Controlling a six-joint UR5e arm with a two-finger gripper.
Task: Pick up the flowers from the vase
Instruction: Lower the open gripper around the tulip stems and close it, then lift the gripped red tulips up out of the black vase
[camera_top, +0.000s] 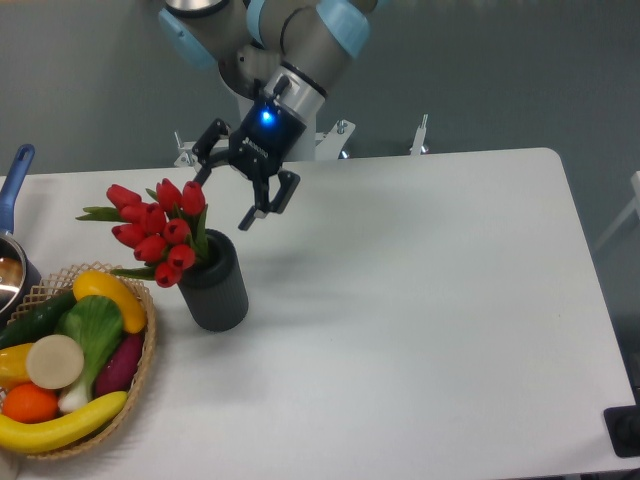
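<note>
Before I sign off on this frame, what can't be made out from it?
- Flowers: lower stems hidden inside the vase.
- Wicker basket and blue-handled pot: cut off by the left edge.
- Gripper: jaws open, but one view cannot show their depth relative to the buds.

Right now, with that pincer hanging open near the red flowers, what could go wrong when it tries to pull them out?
The open pincer sits up and to the right of the flowers, which lean left out of the vase; closing there might catch only a bud or two. The vase stands free on the table, so a tug on the stems could tip it or drag it. It might then fall toward the wicker basket close beside it.
</note>
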